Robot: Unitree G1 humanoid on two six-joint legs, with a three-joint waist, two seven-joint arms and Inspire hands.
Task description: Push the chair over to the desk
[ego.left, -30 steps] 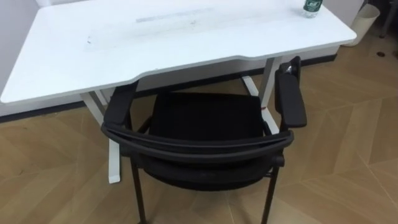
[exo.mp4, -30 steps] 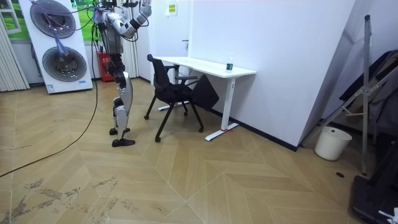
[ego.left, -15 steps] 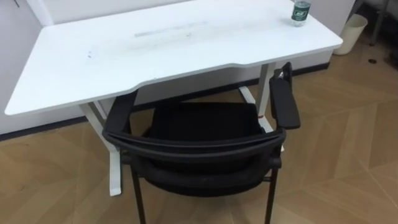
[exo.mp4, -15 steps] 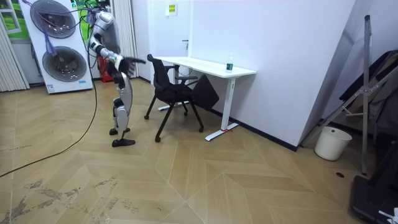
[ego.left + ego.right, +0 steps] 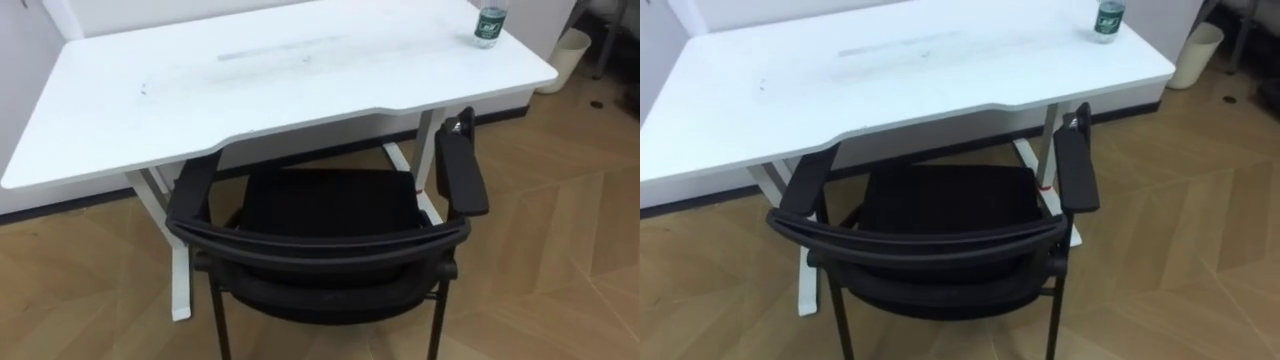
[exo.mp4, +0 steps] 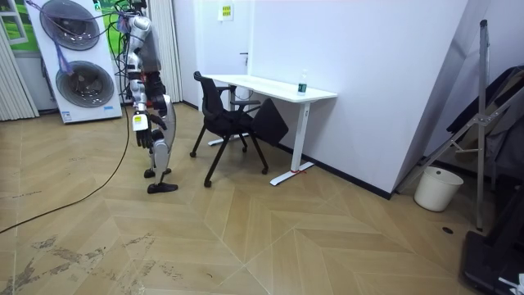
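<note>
A black chair [image 5: 320, 245] with armrests stands before me, its backrest nearest and its seat partly under the front edge of the white desk [image 5: 250, 90]. In the room view the chair [image 6: 221, 119] is at the desk's [image 6: 270, 84] long front side, and I stand upright a short step behind it, facing it. My right hand [image 6: 141, 136] hangs beside my hip, well away from the backrest. It is too small there to read its fingers.
A green-labelled bottle [image 5: 491, 25] stands at the desk's far right corner. A white bin [image 5: 570, 45] sits on the floor beyond the desk. Stacked washing machines [image 6: 78, 57] are behind me, with bare wood floor on both sides of the chair.
My arms have dropped from raised overhead, through reaching forward, to hanging at my side. The chair has not moved; the eye view shifted only slightly.
</note>
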